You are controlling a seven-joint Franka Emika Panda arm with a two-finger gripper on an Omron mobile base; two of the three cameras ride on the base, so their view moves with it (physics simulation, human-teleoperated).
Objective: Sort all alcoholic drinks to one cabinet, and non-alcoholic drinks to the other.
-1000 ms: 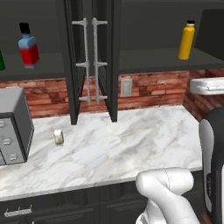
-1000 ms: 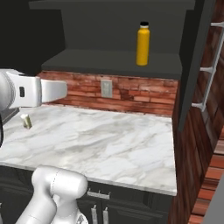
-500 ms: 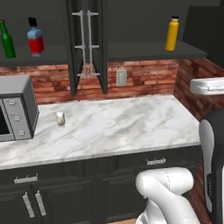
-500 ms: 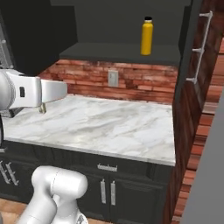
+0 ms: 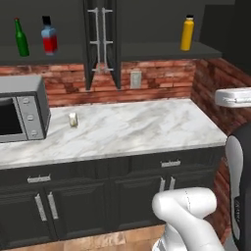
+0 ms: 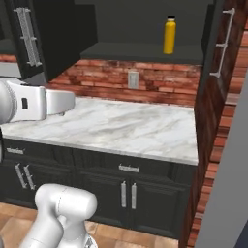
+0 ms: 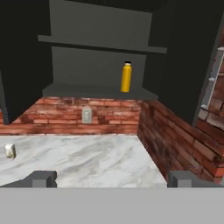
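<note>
my claw [image 7: 111,178] hangs released, tips wide apart, above the near edge of the white marble bench [image 5: 132,130], mostly bare. small pale cream container [image 5: 73,119] stands far left beside the grey microwave [image 5: 22,113]. yellow-orange cylindrical bottle with black cap [image 7: 126,77] stands upright in the open right cabinet; slim dark-green glass bottle [image 5: 20,37] and blue-and-red flat-sided bottle [image 5: 48,35] stand on the left shelf.

Gripper [image 7: 112,178] held level, fingers apart (apparently empty), arm raised.
</note>
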